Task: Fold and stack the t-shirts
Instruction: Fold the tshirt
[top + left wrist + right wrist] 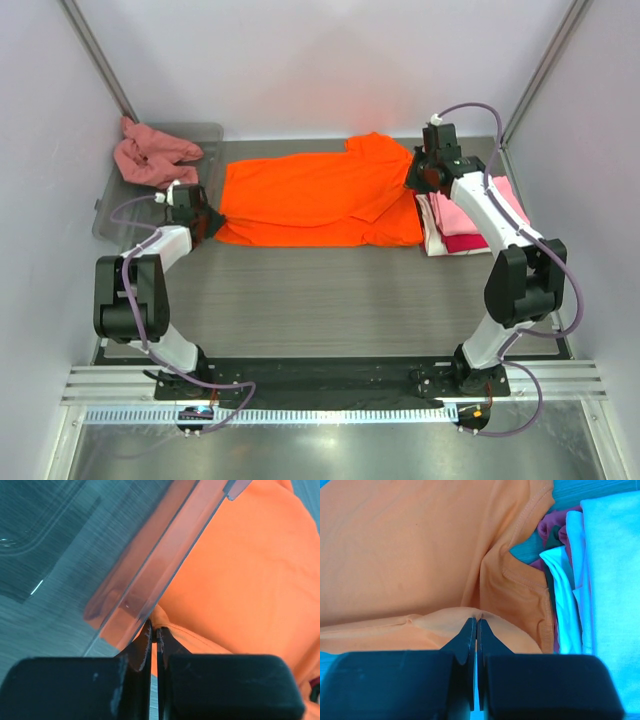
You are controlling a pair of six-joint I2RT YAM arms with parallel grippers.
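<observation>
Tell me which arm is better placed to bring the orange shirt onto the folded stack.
Right, probably. The right gripper is shut on the orange shirt at the edge right beside the folded stack, while the left gripper pinches the far end, by the tray.

Table: orange shirt, tray, stack

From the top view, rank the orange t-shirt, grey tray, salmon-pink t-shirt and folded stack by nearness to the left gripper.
1. Orange t-shirt: left end pinched in the left gripper.
2. Grey tray: just left of it.
3. Salmon-pink t-shirt: crumpled at the tray's far end.
4. Folded stack: far right.
</observation>
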